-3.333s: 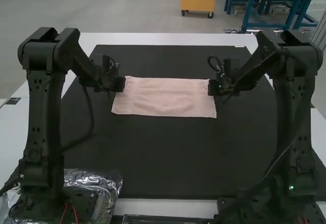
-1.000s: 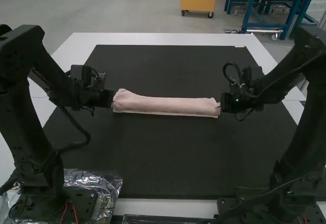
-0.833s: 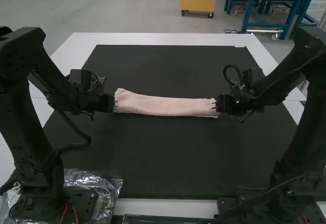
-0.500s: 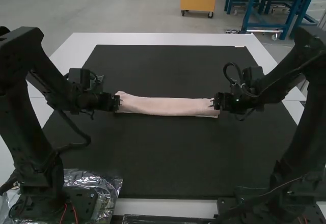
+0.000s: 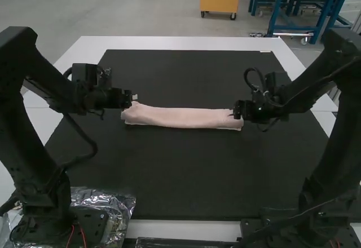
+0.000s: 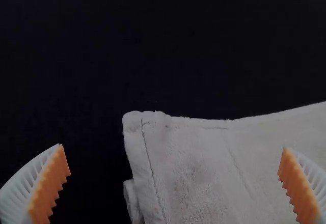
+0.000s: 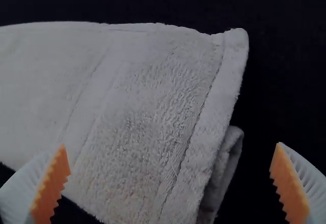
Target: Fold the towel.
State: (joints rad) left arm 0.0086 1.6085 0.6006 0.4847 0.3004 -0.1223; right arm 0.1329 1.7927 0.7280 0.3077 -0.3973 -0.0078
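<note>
The pink towel (image 5: 183, 118) lies folded into a narrow strip across the middle of the black mat. At its left end is my left gripper (image 5: 134, 97), just above the cloth. My right gripper (image 5: 233, 114) is at the strip's right end. In the left wrist view the left gripper (image 6: 174, 183) has its fingers wide apart, with the towel's corner (image 6: 168, 158) between and below them. The right gripper (image 7: 170, 183) is likewise spread over the other end of the towel (image 7: 147, 112), where a lower layer peeks out at the edge.
The black mat (image 5: 180, 175) covers most of the white table (image 5: 186, 43). Crumpled clear plastic (image 5: 115, 206) lies by the left arm's base at the near edge.
The towel has gone from a wider rectangle to a narrow strip. Both grippers let go of its ends; the left one has since lifted slightly away, and the right moved slightly inward.
</note>
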